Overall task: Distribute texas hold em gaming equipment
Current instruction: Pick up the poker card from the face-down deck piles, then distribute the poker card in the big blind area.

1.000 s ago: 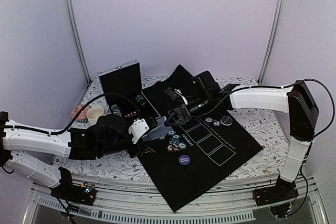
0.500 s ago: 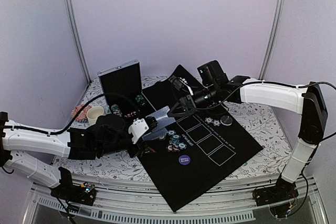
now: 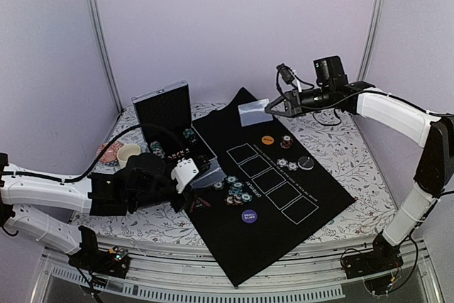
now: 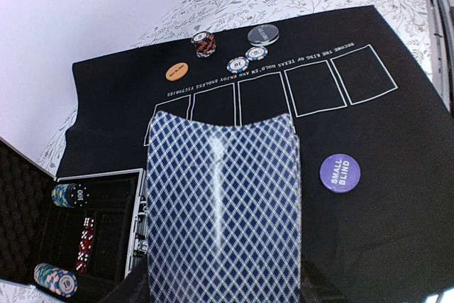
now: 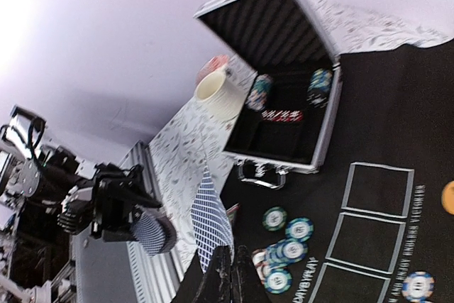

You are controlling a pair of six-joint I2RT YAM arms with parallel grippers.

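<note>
Card (image 3: 254,113), pinched by one edge in the tightly closed right gripper (image 3: 272,108), is held above the far end of the mat (image 3: 284,230); judged light, bendy, slippery. Deck (image 4: 222,204) is clamped in the left gripper (image 3: 201,174).

Pale lilac walls (image 3: 234,26) close in the back and both sides, meeting at two slim metal uprights (image 3: 98,40). The table (image 3: 340,154) wears a white cloth with a grey floral print. A ribbed aluminium rail (image 3: 213,292) runs along its near edge. The light is soft and even.
</note>
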